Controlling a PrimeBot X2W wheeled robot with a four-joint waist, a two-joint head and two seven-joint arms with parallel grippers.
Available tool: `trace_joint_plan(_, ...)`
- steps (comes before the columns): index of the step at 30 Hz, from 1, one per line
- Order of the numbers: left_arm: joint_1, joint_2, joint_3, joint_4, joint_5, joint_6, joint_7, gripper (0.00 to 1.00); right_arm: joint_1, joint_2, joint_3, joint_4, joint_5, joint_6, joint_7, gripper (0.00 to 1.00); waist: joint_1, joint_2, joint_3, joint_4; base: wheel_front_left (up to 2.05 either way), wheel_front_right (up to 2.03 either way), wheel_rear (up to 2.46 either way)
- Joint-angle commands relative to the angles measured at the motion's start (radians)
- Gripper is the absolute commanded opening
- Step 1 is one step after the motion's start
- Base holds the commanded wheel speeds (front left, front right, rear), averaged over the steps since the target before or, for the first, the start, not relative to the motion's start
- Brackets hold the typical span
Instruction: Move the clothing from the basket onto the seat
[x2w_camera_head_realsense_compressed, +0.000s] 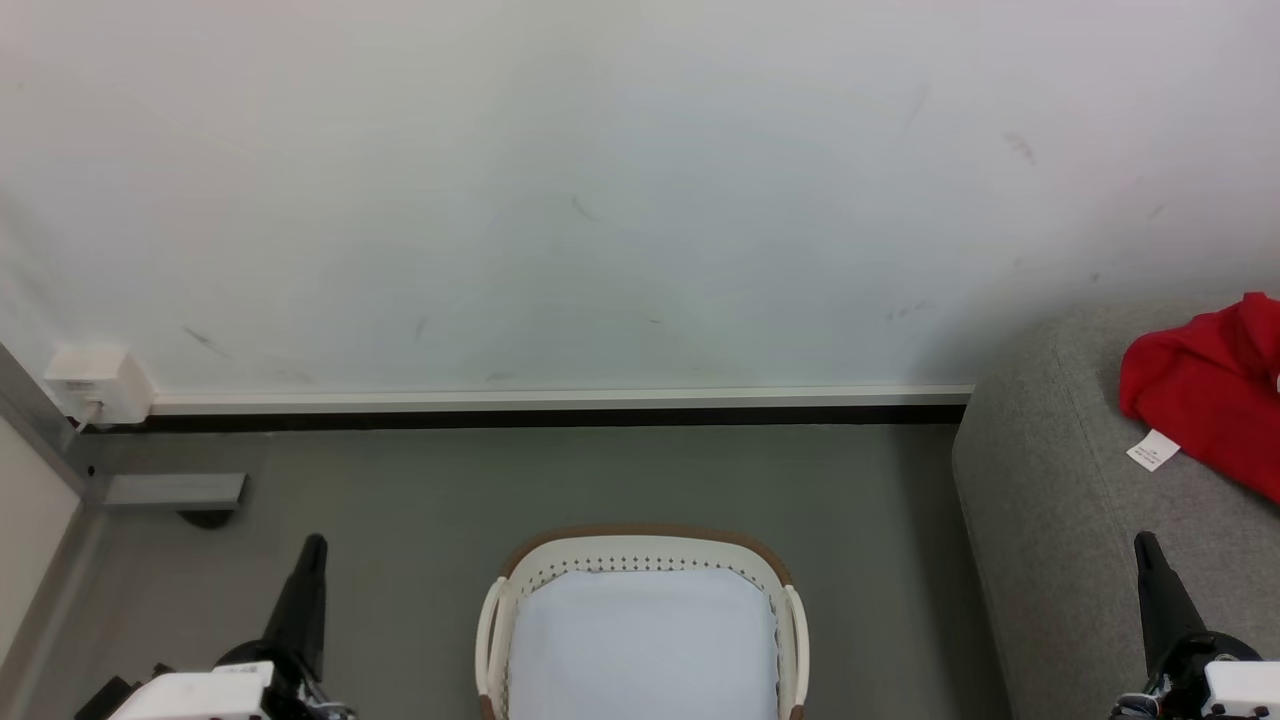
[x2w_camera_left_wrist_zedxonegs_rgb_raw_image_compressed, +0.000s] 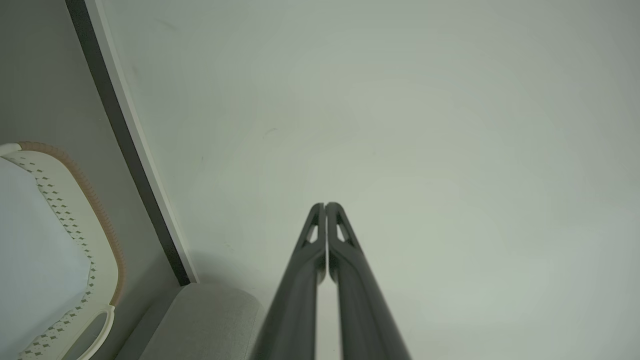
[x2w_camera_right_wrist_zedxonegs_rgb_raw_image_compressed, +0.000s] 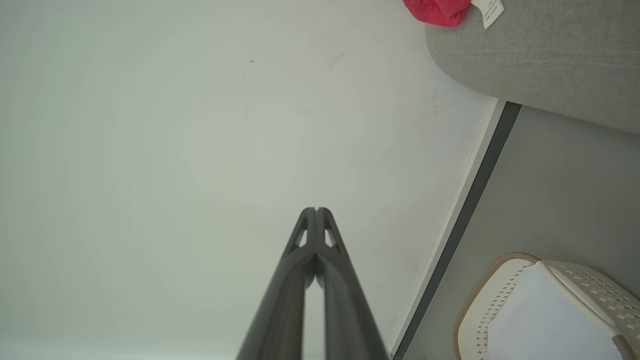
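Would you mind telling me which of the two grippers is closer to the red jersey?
The right gripper, by the grey seat where the clothing lies; the left gripper is on the far side of the basket.

The red clothing (x2w_camera_head_realsense_compressed: 1210, 400) lay crumpled on the grey seat (x2w_camera_head_realsense_compressed: 1040, 520), beyond and slightly right of the right gripper (x2w_camera_head_realsense_compressed: 1148, 560), with its white tag (x2w_camera_head_realsense_compressed: 1153, 450) flat on the upholstery straight ahead of that gripper's tip. Between the right gripper and the left gripper (x2w_camera_head_realsense_compressed: 310, 565), the basket (x2w_camera_head_realsense_compressed: 640, 533) stood on the grey floor (x2w_camera_head_realsense_compressed: 400, 500), showing its pale base. A white wall box (x2w_camera_head_realsense_compressed: 95, 385) sat well beyond the left gripper, off to its left.
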Motion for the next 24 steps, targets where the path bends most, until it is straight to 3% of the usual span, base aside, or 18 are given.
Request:
trace_joint_plan(1,-0.007,0.007,0.002,-0.003,-0.014,-0.004,0.004,0.0,-0.012,-0.007,-0.003,-0.004,0.001,-0.002,0.003,0.0,0.0,-0.0001,0.0,0.0,0.0,0.0,0.0)
trace_joint_plan(24,-0.007,0.007,0.002,-0.003,-0.015,-0.004,0.004,0.0,-0.012,-0.007,-0.003,-0.004,0.002,-0.002,0.003,0.0,0.0,-0.0001,0.0,0.0,0.0,0.0,0.0)
